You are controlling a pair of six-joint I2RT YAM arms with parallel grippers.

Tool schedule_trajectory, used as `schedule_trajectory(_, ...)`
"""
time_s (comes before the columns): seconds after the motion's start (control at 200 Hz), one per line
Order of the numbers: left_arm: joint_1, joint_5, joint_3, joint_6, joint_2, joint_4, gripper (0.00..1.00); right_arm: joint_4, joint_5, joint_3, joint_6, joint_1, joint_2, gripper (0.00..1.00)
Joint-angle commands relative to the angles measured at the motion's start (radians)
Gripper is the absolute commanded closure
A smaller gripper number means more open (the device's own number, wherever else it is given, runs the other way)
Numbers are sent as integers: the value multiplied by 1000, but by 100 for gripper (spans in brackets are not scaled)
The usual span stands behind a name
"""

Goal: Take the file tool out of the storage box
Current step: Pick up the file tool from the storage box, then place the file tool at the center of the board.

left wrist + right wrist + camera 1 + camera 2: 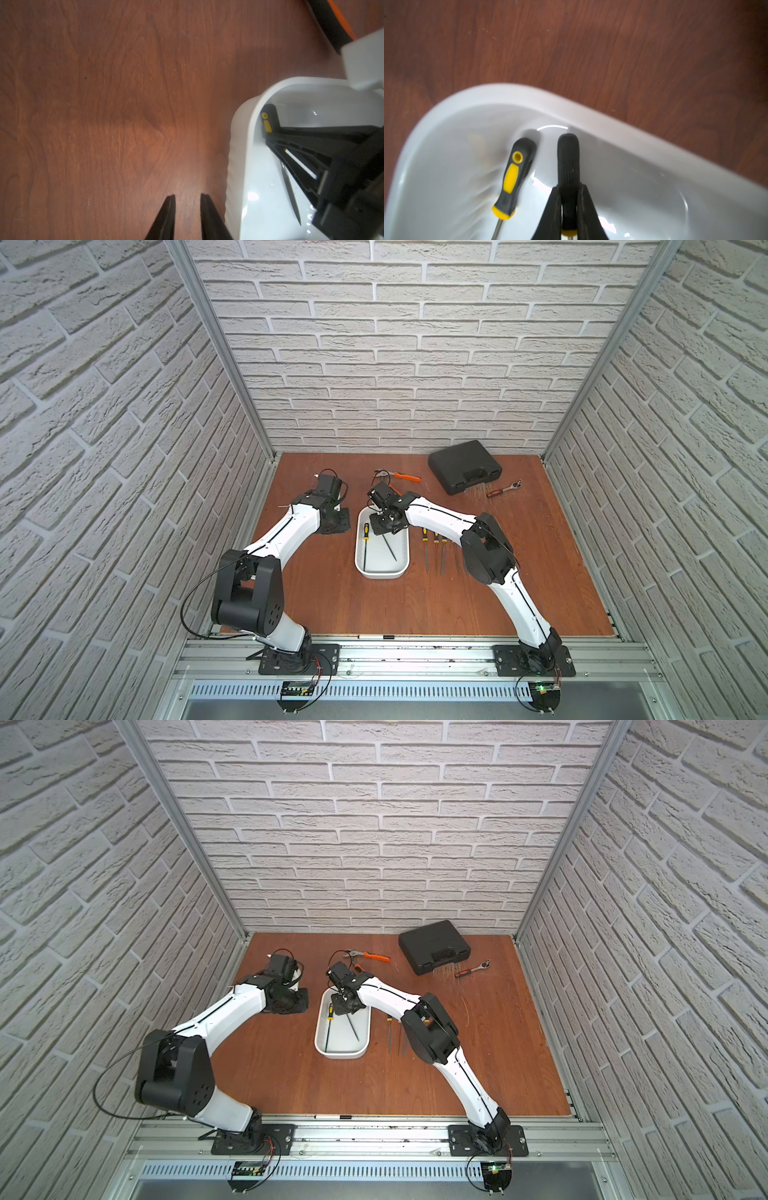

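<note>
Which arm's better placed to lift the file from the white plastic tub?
Right: the right gripper is clamped on the black-handled file inside the white plastic tub; the left gripper sits open over the wooden table outside it.

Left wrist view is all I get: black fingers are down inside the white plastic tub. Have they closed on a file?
Observer: Yes. In the right wrist view the right gripper is shut on a file with a black ribbed handle, inside the white plastic tub.
Operator: Does it pinch the other tool too?
Observer: No. The second file, with its black handle and yellow inlay, lies beside it, clear of the fingers.
Operator: Any files outside the tub?
Observer: Yes. In a top view, a row of yellow-and-black-handled files lies on the brown wooden table, to the right of the tub.
</note>
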Motion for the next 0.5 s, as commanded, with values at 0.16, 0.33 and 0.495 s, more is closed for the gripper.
schedule_trajectory(0.16,8,-1,24,10,-13,-5,72,222,-36,-218,73,-41,-356,97)
schedule_trajectory(0.33,7,5,28,7,-7,2,72,338,-45,-465,139,-118,-557,97)
schedule_trajectory(0.495,6,10,26,6,5,10,72,335,-5,-696,140,-217,-735,97)
